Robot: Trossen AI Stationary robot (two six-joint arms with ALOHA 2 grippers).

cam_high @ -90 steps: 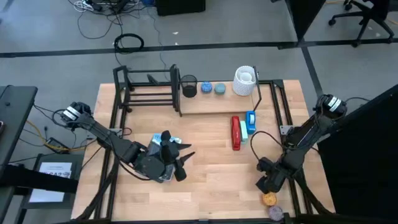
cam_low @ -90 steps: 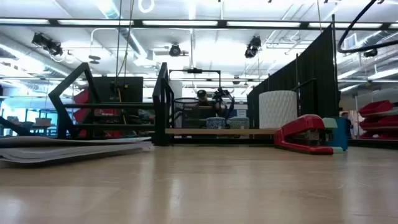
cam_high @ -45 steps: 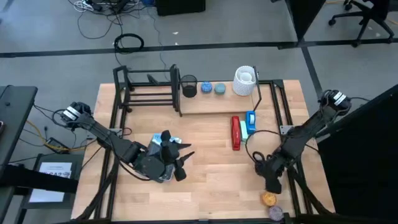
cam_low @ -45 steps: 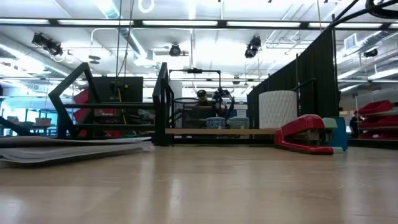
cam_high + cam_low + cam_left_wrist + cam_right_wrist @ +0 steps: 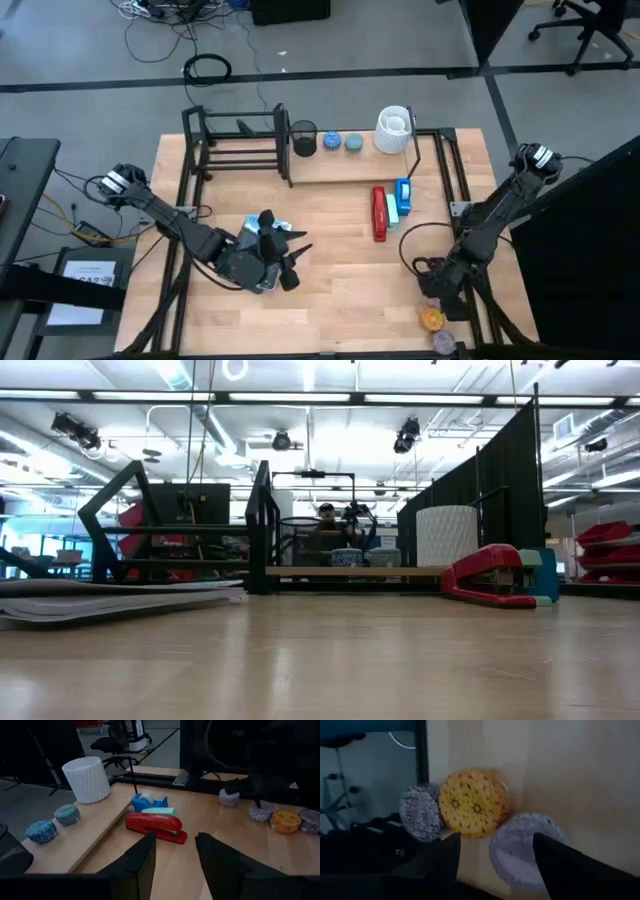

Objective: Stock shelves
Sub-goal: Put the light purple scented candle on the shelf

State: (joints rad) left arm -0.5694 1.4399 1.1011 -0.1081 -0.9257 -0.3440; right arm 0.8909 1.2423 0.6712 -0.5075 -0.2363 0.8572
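Down at the near right corner of the table, the right gripper (image 5: 443,290) hangs with its jaws spread wide and empty; just ahead of the jaws lie a yellow patterned disc (image 5: 474,803), a grey-purple disc (image 5: 421,813) and a pale disc (image 5: 527,849). Across the table, the left gripper (image 5: 292,262) rests parted and empty, its jaws facing a red stapler (image 5: 156,826). Beyond the stapler stand the shelves (image 5: 262,150), at the table's far edge.
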